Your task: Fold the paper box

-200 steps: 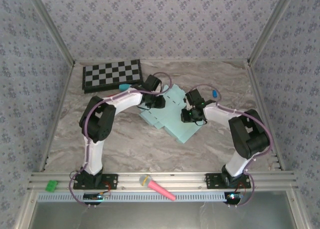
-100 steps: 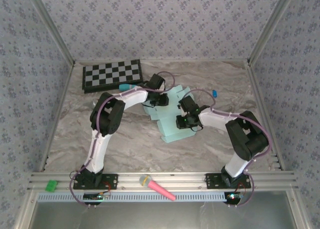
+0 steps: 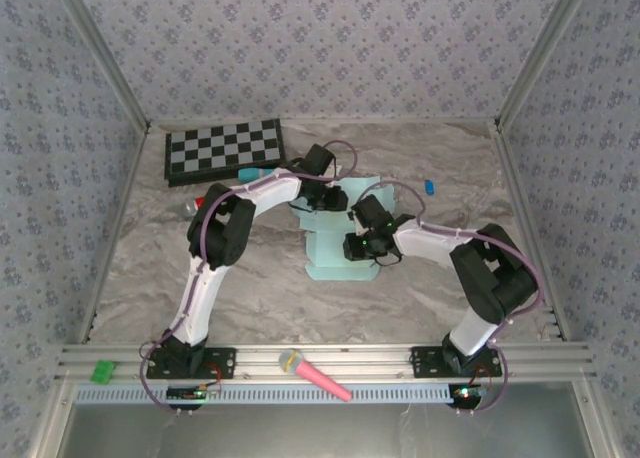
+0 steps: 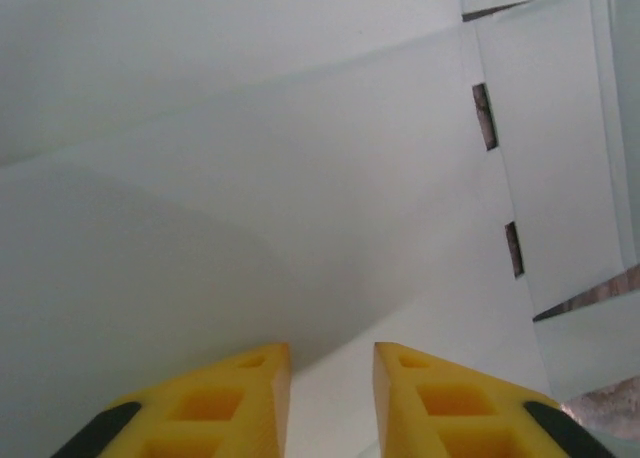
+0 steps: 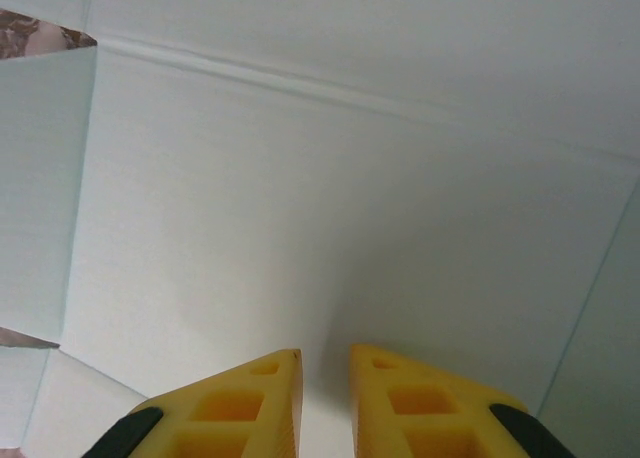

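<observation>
The paper box (image 3: pixel 335 250) is a pale aqua cardboard sheet lying mid-table, flat and unfolded. My left gripper (image 3: pixel 318 198) hovers over its far edge and my right gripper (image 3: pixel 362 246) over its right side. In the left wrist view the yellow fingers (image 4: pixel 232 398) stand a little apart around the gripper's centre (image 4: pixel 332 346), right against the paper box (image 4: pixel 300 178), where a shadowed panel and slotted flaps show. In the right wrist view the gripper (image 5: pixel 325 350) keeps a narrow gap, tips close to a creased panel of the paper box (image 5: pixel 330 178). Nothing is visibly pinched.
A checkerboard (image 3: pixel 225 148) lies at the back left with a teal marker (image 3: pixel 250 173) beside it. A small blue item (image 3: pixel 428 187) sits at the back right. A pink and yellow object (image 3: pixel 315 374) and a green block (image 3: pixel 103 371) rest on the front rail. Patterned walls enclose the table.
The sheet has swung round. My right gripper moved left and nearer with it. The left arm reached further right over the sheet's far edge.
</observation>
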`<act>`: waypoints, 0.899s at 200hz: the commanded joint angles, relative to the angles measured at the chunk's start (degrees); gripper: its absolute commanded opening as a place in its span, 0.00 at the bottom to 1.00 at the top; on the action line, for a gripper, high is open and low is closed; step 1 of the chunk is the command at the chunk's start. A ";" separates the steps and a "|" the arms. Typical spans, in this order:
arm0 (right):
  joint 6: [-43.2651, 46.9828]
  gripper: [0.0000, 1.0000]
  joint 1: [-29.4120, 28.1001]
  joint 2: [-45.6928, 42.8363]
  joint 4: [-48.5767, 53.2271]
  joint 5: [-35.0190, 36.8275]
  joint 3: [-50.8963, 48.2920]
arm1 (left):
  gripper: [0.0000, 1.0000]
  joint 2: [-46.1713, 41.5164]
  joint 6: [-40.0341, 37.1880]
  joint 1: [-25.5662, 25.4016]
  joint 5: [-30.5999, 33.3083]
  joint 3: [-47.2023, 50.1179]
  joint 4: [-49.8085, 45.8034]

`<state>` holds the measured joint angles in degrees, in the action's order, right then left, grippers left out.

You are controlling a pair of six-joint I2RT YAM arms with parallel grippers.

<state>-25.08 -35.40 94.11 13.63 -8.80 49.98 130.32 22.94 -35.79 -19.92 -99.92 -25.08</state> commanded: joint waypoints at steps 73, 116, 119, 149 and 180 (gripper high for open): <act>2.35 0.18 8.79 7.59 1.96 -4.30 16.71 | 0.42 -11.53 -0.46 3.74 9.06 -3.24 -4.19; 4.28 0.14 12.45 18.31 2.38 -8.38 26.96 | 0.42 -7.41 -2.85 6.89 10.01 -8.74 -8.44; 4.33 0.14 12.53 18.77 2.67 -8.40 27.43 | 0.43 -7.03 -3.01 6.98 10.09 -9.17 -8.84; 4.57 0.12 11.76 21.21 4.23 -7.65 28.21 | 0.45 -3.50 -3.86 8.44 9.35 -14.15 -13.31; 3.42 0.12 10.55 21.30 2.77 -6.98 24.61 | 0.47 -1.33 -4.91 8.76 8.43 -16.01 -16.05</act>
<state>-21.58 -23.73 115.04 15.27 -15.33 76.55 127.02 19.92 -27.07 -10.70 -113.12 -35.86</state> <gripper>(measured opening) 0.125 0.466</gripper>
